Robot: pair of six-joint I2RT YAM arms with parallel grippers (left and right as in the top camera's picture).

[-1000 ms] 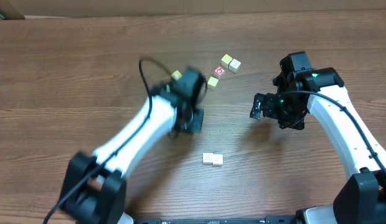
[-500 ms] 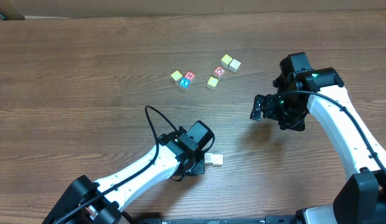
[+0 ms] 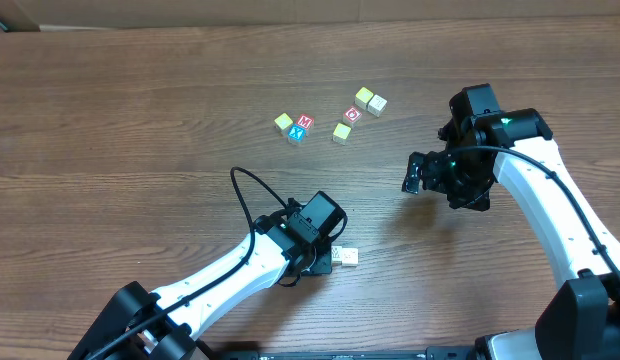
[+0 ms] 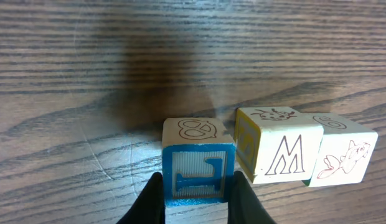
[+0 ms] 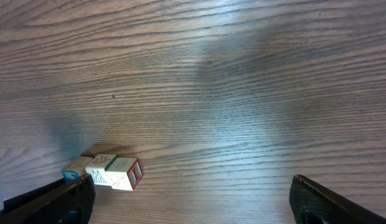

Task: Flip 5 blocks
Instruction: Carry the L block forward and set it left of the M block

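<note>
We see the left gripper [image 4: 198, 184] nearly shut above the blue-faced block [image 4: 198, 163]; its two dark fingers [image 4: 149, 202] hold nothing, and the block sits upright on the wooden table [image 4: 87, 74]; its top face shows a pretzel drawing. Just beside it to the right stands the M block [image 4: 277, 152], cream with a yellow side, and touching that one is the fish block [image 4: 342, 157], pale with a red fish drawn on it; the three form a short row. From overhead we find this row [image 3: 344, 257] near the front middle of the table, with the left gripper [image 3: 323, 252] covering its left end.

The right gripper [image 3: 422, 172] hangs well apart from it, to the right; in its own wrist view the right gripper [image 5: 193, 208] is released, jaws spread wide with only bare wood between them, and the row of three lies small at the lower left [image 5: 106, 172].

Farther back we count seven more blocks in a loose scatter: a yellow one [image 3: 283, 122], a red one [image 3: 305, 122] touching a blue one [image 3: 297, 133], another yellow [image 3: 341, 132], a red [image 3: 352, 114], and a yellow-green [image 3: 363, 97] touching a cream [image 3: 377, 104].
</note>
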